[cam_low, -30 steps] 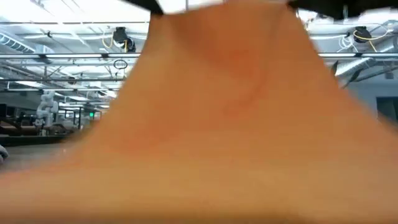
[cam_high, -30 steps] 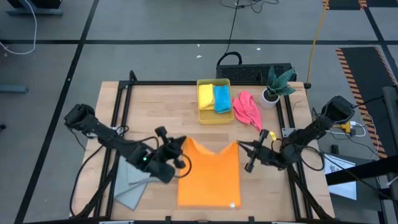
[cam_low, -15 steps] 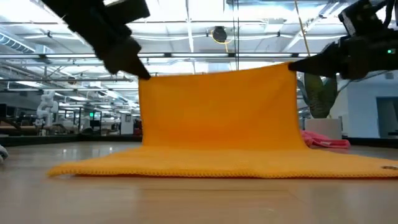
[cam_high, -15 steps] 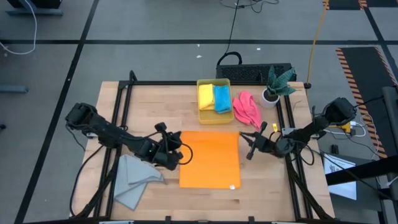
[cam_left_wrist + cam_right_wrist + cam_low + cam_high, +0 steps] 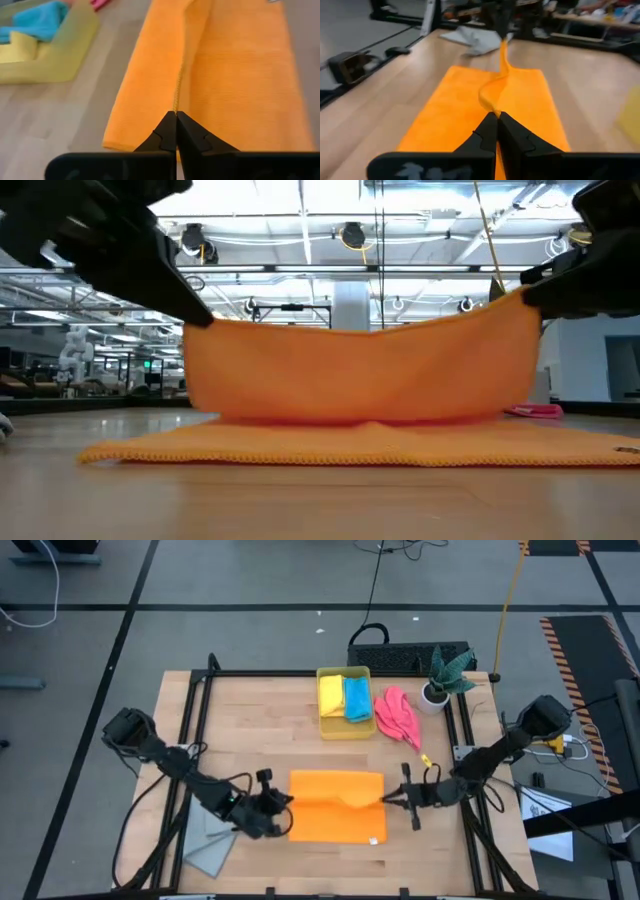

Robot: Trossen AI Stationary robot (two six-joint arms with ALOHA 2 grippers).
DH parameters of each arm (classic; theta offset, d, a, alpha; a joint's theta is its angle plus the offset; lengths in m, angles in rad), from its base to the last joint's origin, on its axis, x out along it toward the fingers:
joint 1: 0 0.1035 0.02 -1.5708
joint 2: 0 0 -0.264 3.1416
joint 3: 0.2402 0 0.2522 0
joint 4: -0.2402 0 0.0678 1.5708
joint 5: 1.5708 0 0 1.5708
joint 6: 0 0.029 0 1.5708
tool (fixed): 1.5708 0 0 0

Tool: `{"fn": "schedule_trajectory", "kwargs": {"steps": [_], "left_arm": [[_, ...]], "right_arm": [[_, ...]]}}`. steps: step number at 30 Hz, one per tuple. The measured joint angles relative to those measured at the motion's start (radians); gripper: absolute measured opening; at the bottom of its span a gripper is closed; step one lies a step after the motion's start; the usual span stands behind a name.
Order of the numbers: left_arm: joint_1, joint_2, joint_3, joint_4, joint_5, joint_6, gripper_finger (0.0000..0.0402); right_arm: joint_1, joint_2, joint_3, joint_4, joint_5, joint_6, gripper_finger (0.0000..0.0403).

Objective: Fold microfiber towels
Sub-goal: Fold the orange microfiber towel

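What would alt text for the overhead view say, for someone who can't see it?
Two robot arms hold an orange towel by adjacent corners, left gripper and right gripper folding it over itself on a wooden table. A yellow bin holds folded yellow and blue towels; a pink towel lies beside it.

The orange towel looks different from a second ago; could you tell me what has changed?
Both grippers, left and right, stayed shut on the orange towel and carried its far edge toward the near edge, folding it over. The grey towel, pink towel and the bin holding the yellow and blue towels did not move.
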Motion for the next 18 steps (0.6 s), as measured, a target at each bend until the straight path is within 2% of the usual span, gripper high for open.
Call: {"fn": "schedule_trajectory", "kwargs": {"steps": [3, 6, 12, 18], "left_arm": [[-0.039, 0.002, 0.000, 0.009, 0.002, -0.016, 0.0008], [-0.067, 0.022, 0.000, 0.027, 0.054, -0.003, 0.0004], [-0.085, 0.099, 0.000, 0.094, 0.099, -0.005, 0.0006], [-0.086, 0.146, 0.000, 0.135, 0.108, -0.006, 0.0008]], "right_arm": [[0.046, 0.002, 0.039, -0.105, -0.002, 0.053, 0.0000], [0.079, 0.022, 0.064, -0.165, -0.023, 0.110, 0.0000], [0.122, 0.103, 0.077, -0.166, -0.033, 0.198, 0.0000], [0.126, 0.198, 0.077, -0.085, -0.099, 0.235, 0.0000]]}}
